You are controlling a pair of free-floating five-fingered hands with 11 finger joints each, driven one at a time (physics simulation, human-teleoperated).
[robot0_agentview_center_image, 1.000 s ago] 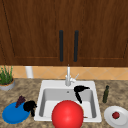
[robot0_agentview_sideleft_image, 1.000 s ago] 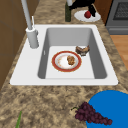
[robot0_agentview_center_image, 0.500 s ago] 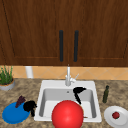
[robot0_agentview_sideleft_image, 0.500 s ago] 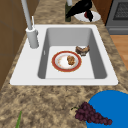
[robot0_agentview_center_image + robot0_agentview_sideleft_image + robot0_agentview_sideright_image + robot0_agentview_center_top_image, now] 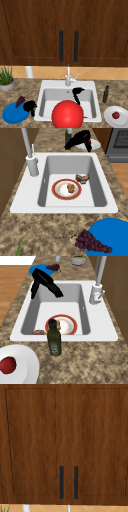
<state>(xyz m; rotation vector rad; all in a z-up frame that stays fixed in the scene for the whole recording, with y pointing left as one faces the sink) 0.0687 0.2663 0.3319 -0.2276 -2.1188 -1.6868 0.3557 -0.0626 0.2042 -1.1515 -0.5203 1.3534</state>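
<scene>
Sink: red-rimmed plate holding food.

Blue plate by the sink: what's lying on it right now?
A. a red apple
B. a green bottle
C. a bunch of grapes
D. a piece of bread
C. A dark purple bunch of grapes lies on the rim of the blue plate in the left side view; the left hand hovers just beside them in the front view.
</scene>
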